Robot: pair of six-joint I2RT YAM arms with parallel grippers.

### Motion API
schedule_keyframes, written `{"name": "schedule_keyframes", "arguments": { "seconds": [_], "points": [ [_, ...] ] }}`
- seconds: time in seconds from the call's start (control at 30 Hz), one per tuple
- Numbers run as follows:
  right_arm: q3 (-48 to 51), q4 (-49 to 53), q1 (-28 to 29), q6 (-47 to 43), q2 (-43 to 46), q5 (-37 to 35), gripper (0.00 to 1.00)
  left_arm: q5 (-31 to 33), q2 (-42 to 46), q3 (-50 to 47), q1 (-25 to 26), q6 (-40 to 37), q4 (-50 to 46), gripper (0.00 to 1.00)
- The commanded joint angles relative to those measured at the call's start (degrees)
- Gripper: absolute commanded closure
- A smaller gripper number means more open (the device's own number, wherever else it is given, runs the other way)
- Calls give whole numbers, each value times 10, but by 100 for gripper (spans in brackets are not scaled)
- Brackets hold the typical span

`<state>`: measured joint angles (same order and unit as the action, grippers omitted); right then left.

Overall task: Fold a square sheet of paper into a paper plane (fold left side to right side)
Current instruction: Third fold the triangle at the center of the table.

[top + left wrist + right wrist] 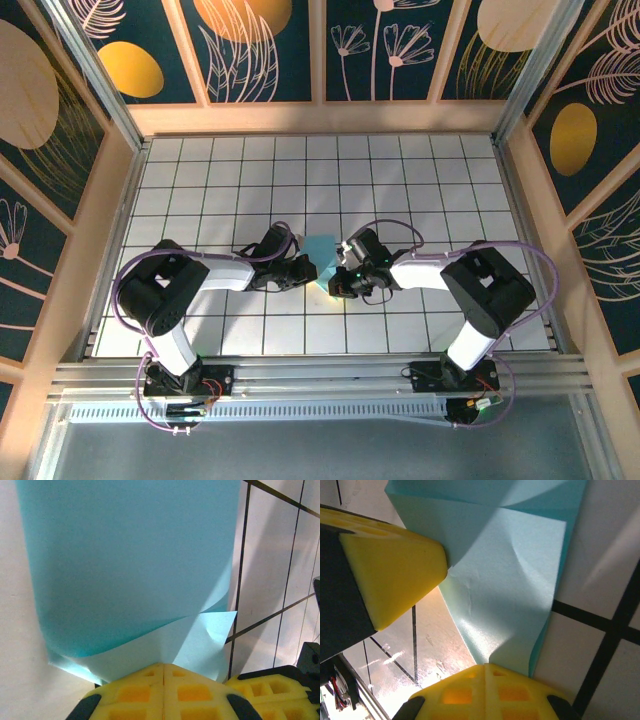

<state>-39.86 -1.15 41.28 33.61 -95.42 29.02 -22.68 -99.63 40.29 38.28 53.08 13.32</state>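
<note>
Yellow moulded pads with shallow square recesses fill the bottom of both wrist views, and in each the two halves meet along a thin seam. The left gripper point(163, 680) is closed, with its fingertips resting against the near side of the cyan paper point(135, 565), which passes beneath them. The right gripper point(485, 680) is likewise closed, nipping a narrowing tongue of the same paper point(505, 580). In the right wrist view a blunt yellow fingertip of the left gripper point(395, 575) touches the sheet's side just beside a crease. The paper is thin, matte and light cyan, folded over on itself: a large smooth upper layer curls above a paler lower flap, with a few soft wrinkles and one sharp diagonal fold. From above, it point(322, 250) lies as a small creased shape near the middle of the table point(420, 180), a glossy white surface ruled into squares by dark lines. The left arm point(215, 275) and right arm point(430, 272), white links with black joints, each bend at the elbow outward and reach low inward, wrists nearly meeting over the paper. Purple cables point(128, 300) loop along both arms. Dark teal walls point(260, 50) carry pale flower outlines and gold discs.
</note>
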Motion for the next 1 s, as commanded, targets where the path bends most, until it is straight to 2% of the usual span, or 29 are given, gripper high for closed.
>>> {"name": "schedule_keyframes", "arguments": {
  "seconds": [0.0, 0.23, 0.47, 0.8, 0.97],
  "points": [
    [15, 48, -4, -1, -24, -31, 100, 30, 27, -8, -1, -1, -32, 90],
    [7, 83, -3, -9, -29, -56, 100, 2, 85, -44, 9, 15, 11, 94],
    [8, 87, -1, -7, -29, -65, 100, -57, 66, -77, 30, 74, 128, 98],
    [7, 89, 5, -8, -37, -68, 100, -60, 17, -58, 33, 84, 165, 99],
    [6, 92, 6, -8, -39, -68, 100, -38, -12, -53, 33, 82, 159, 100]
  ]
}}
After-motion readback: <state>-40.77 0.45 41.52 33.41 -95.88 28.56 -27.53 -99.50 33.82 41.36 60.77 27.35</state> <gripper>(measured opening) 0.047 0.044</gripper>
